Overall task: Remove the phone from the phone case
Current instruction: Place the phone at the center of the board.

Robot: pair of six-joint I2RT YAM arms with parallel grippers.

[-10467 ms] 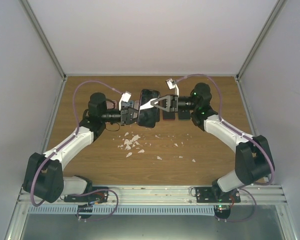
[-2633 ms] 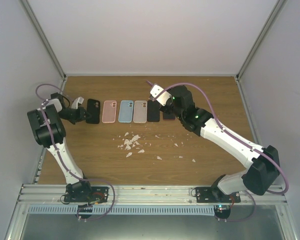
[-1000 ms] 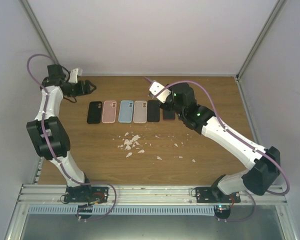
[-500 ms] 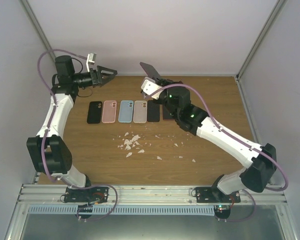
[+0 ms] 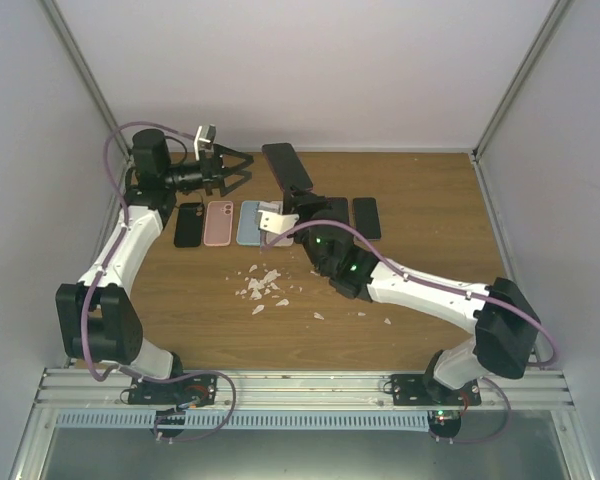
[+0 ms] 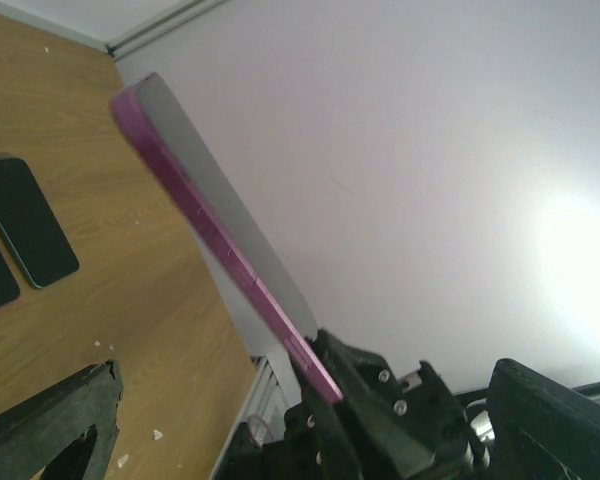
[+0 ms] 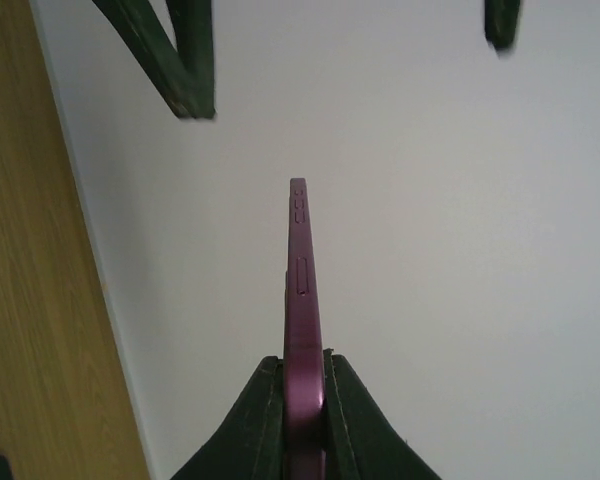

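The phone in its purple phone case (image 5: 286, 166) is held up above the table, edge-on in the right wrist view (image 7: 300, 290). My right gripper (image 5: 296, 197) is shut on its lower end, one pad on each flat face (image 7: 303, 400). My left gripper (image 5: 232, 170) hangs in the air just left of the phone, open and pointing at it, a short gap away. In the left wrist view the purple case (image 6: 220, 240) rises slantwise from the right gripper's black fingers (image 6: 380, 400), between my own spread fingers (image 6: 55, 425). Those left fingers (image 7: 175, 60) show wide apart at the top of the right wrist view.
A row of cases lies on the wooden table (image 5: 420, 190): black (image 5: 188, 223), pink (image 5: 218, 222), blue (image 5: 248, 222), the others hidden behind the right arm. Two dark phones (image 5: 366, 217) lie further right. White crumbs (image 5: 263, 285) are scattered mid-table. Walls stand close behind.
The right gripper turned the cased phone in the air. The left arm came round from the far left toward it, and its jaws opened fully.
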